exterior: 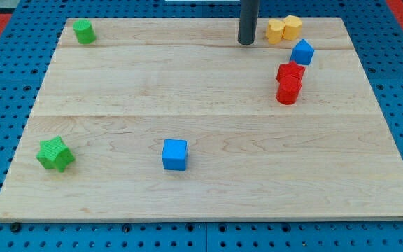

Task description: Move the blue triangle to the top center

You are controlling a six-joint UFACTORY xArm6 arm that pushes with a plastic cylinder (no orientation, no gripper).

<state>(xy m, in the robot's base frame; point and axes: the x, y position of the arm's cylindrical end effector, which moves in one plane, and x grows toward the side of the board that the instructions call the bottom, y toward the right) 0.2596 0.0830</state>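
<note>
The blue triangle (302,52) lies near the view's top right, just below two yellow blocks (285,29). My tip (246,43) rests on the wooden board (201,182) at the top center, about 80 px to the left of the blue triangle and slightly higher, not touching it. A blue cube (175,155) sits in the lower middle of the board, far from my tip.
Two red blocks (290,82) touch each other just below the blue triangle. A green block (84,31) sits at the top left. A green star-shaped block (55,154) sits at the lower left. Blue pegboard surrounds the board.
</note>
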